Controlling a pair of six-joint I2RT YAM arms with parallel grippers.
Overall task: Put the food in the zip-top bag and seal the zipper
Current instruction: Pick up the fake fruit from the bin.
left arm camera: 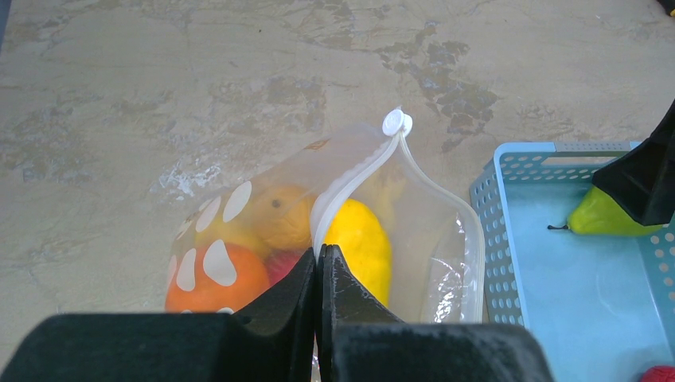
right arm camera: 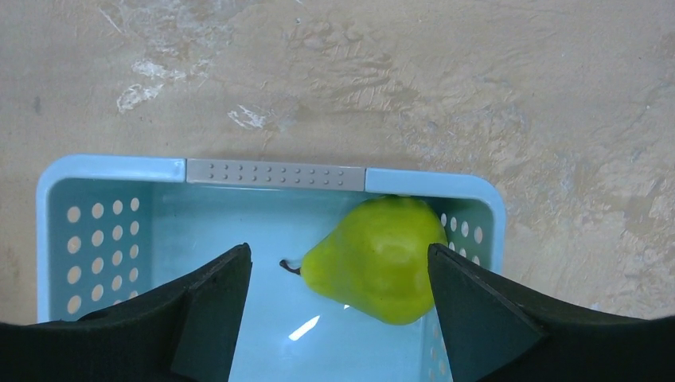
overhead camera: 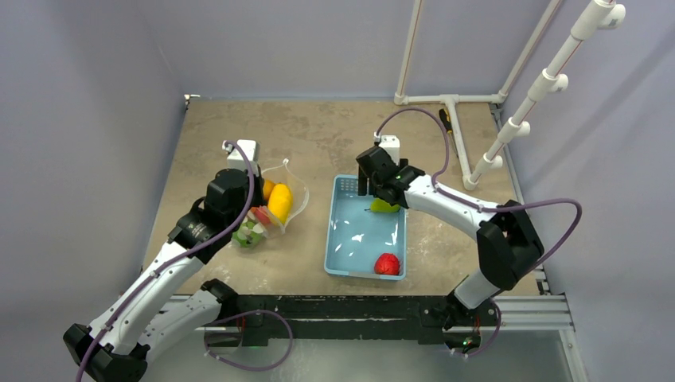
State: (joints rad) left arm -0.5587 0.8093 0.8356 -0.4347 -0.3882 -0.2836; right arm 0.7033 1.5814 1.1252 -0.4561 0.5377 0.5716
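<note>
Your right gripper [right arm camera: 338, 263] holds its jaws wide apart with the glossy yellow-green toy pear [right arm camera: 378, 270] lying between them in the light-blue plastic basket [right arm camera: 275, 173], while your left gripper [left arm camera: 320, 263] pinches shut on the whitish zipper strip [left arm camera: 350, 187] of the transparent white-dotted bag [left arm camera: 430, 239]

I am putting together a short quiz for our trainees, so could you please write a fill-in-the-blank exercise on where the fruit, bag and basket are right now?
1. The left fingers are ____ on the mouth edge of the bag.
2. The right fingers stand open on either side of a green pear lying in the ____ basket.
3. Besides the pear, the basket holds one ____ fruit.

Missing words: shut; blue; red.
</note>
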